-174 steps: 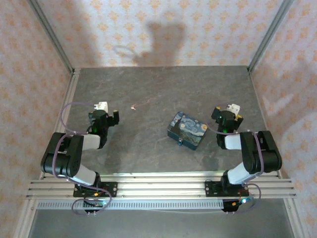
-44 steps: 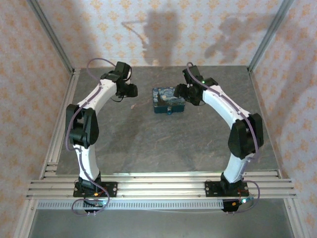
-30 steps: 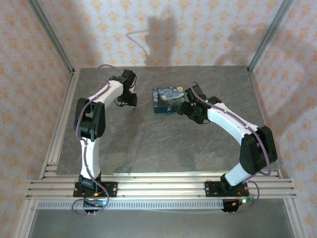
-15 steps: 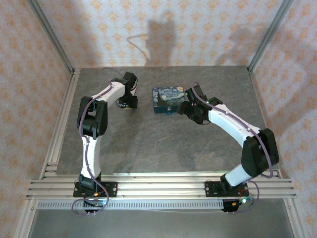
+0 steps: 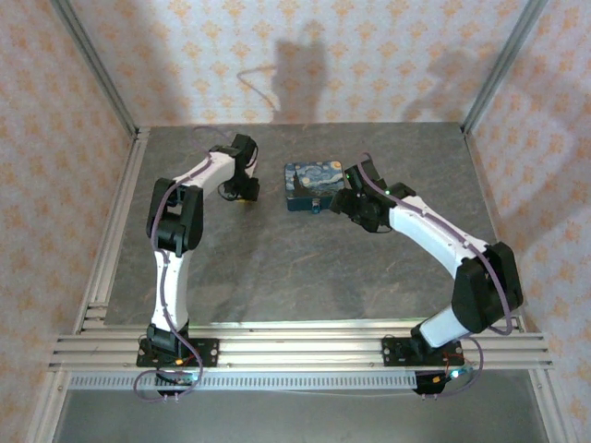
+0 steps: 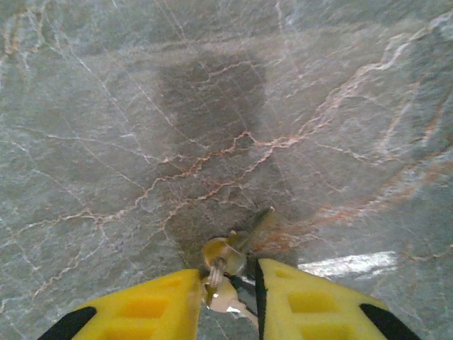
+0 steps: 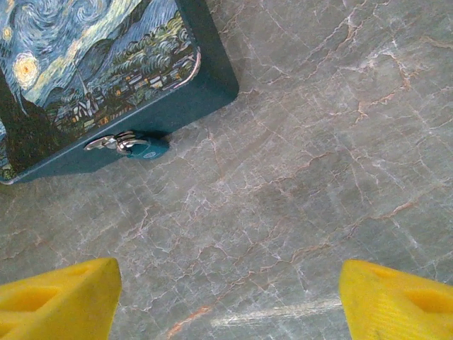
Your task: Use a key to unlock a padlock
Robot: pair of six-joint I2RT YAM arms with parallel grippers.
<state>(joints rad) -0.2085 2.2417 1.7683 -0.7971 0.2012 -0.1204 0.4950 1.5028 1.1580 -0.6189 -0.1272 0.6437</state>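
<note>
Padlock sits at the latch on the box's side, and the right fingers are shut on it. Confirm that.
The grip is wrong. The padlock does sit at the latch on the box's side, but the right fingers stand wide open and well short of it, touching neither padlock nor box. The right wrist view shows this.

Bright even light, soft shadows, slight glare
</note>
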